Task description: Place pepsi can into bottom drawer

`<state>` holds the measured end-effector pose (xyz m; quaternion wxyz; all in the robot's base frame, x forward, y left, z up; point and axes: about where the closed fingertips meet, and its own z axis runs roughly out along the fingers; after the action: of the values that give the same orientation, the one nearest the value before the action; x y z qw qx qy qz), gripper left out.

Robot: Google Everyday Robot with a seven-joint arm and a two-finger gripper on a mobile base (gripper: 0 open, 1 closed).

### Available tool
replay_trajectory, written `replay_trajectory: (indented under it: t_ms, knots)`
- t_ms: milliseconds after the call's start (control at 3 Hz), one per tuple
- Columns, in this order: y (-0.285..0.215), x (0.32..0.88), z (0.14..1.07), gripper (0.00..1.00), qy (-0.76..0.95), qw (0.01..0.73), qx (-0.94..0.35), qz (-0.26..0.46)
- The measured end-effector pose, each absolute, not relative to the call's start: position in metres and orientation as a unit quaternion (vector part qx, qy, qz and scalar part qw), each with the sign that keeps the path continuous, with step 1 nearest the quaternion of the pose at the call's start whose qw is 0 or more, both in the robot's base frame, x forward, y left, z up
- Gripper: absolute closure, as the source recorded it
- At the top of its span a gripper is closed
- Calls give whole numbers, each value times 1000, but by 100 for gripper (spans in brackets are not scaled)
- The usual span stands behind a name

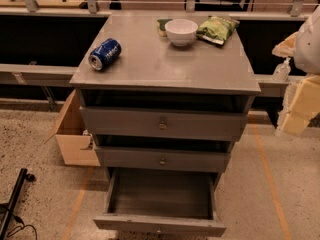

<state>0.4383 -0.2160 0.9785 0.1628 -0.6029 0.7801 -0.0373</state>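
The pepsi can [105, 54], dark blue with white lettering, lies on its side at the front left of the grey cabinet top [165, 69]. The bottom drawer [160, 226] is pulled out towards me, and its grey inside shows nothing in it. The two drawers above it stand slightly ajar. My gripper [300, 106] is at the right edge of the view, beside the cabinet and well above the height of its top. It is far from the can and holds nothing that I can see.
A white bowl [181, 31] and a green chip bag [217, 29] sit at the back of the cabinet top, with a small green object [162, 26] just left of the bowl. A cardboard box [75, 134] stands on the floor to the left. A clear bottle [281, 71] is on the right ledge.
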Motion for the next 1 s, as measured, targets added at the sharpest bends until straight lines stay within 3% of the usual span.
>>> replay_trajectory:
  t_ms: [667, 1000]
  knots:
    - [-206, 439, 981, 0, 763, 182, -620, -31]
    - [-166, 446, 975, 0, 696, 178, -695, -43]
